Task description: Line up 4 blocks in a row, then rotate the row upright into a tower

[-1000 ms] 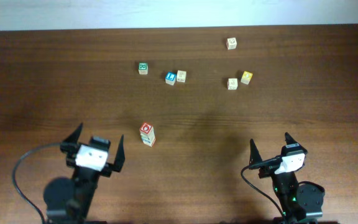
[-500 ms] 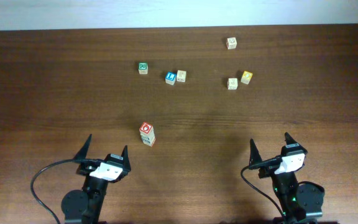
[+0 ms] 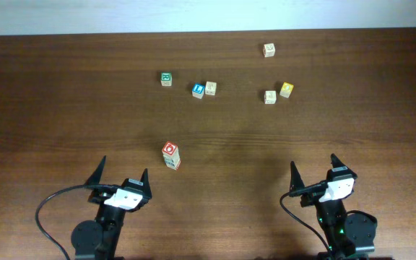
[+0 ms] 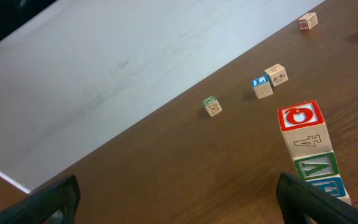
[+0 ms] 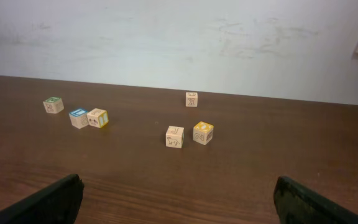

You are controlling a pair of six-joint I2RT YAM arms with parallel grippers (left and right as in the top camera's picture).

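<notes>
Four loose pale blocks lie across the far half of the table: a green R block (image 3: 166,79), one (image 3: 210,88) touching a blue-faced cube (image 3: 198,90), a far one (image 3: 269,50), and a plain one (image 3: 269,97) beside a yellow-faced cube (image 3: 286,89). The right wrist view shows the plain block (image 5: 174,137) and the yellow cube (image 5: 203,132) straight ahead. My left gripper (image 3: 123,170) and right gripper (image 3: 313,163) stand open and empty near the front edge, the right one far from every block. The left gripper (image 4: 179,205) and right gripper (image 5: 179,202) hold nothing.
A stack of several cubes with a red O on top (image 3: 170,155) stands mid-table, just ahead and right of the left gripper, and looms close in the left wrist view as the stack (image 4: 306,146). A white wall runs behind the table's far edge.
The left arm has come down lower and turned slightly; it has been still for the last half second. The right arm and all cubes have not moved.
</notes>
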